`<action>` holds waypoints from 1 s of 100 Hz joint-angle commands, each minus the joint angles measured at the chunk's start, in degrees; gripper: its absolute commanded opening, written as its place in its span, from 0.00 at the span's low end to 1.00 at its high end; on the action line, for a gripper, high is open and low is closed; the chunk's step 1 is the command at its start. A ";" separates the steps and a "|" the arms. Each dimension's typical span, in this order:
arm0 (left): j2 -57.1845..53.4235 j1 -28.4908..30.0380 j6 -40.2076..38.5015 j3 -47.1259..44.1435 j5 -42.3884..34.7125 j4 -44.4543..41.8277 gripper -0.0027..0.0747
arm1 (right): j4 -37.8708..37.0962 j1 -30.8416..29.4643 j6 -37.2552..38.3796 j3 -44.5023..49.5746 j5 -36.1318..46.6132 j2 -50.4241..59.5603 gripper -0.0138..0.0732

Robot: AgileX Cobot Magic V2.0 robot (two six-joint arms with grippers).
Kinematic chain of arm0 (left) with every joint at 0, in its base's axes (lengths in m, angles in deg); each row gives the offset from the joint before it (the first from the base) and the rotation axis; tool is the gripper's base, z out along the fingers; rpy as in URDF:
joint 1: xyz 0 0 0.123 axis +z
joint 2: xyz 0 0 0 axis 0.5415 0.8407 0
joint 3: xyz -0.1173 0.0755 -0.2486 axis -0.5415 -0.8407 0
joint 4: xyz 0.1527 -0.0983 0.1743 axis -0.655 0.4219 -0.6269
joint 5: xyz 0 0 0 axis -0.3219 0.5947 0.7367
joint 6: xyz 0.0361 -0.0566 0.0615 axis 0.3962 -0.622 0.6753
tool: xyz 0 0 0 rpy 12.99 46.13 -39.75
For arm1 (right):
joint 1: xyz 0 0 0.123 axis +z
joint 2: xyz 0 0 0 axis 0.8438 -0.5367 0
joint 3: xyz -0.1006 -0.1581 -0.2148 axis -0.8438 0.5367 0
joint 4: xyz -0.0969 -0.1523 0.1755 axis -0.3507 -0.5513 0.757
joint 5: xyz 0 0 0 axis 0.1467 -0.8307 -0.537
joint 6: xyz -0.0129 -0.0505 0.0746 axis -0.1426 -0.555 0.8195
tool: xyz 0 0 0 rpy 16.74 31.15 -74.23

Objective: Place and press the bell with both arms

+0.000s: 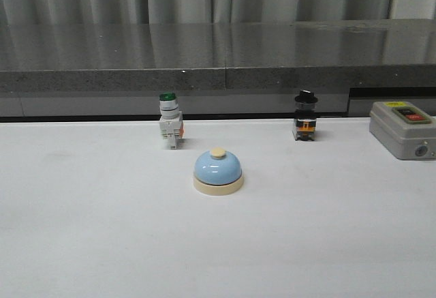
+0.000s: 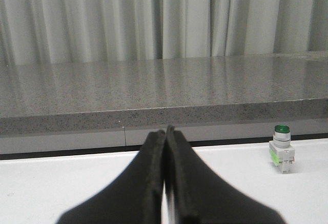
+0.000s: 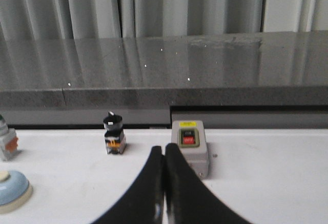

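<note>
Front view: the bell (image 1: 218, 170) sits centre frame on the white table (image 1: 88, 230), untouched. Left wrist view: the left gripper (image 2: 165, 183) has its fingers pressed together, holding nothing. Right wrist view: the right gripper (image 3: 164, 183) is likewise closed and empty; bell at lower left edge.

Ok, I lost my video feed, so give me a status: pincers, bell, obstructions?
Left pincer shut, empty. Right pincer shut, empty. Bell upright on table, untouched, mid-front. Nothing touching it; green-capped switch stands behind-left.

Green-capped switch (image 1: 170, 126), black-knob switch (image 1: 304, 122), grey box (image 1: 403, 129).
</note>
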 commanded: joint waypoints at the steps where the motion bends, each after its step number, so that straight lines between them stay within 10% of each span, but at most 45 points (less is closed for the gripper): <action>1: -1.70 0.10 -0.35 -2.43 -4.33 0.04 0.01 | 0.74 -0.26 0.12 -5.74 3.80 -0.70 0.09; 50: -1.70 0.10 -0.35 -2.43 -4.33 0.04 0.01 | 1.15 -0.26 0.12 -39.42 -31.21 -26.09 0.09; 100: -1.70 0.10 -0.35 -2.43 -4.33 0.04 0.01 | 16.36 1.53 -9.11 -41.81 -35.27 -40.21 0.09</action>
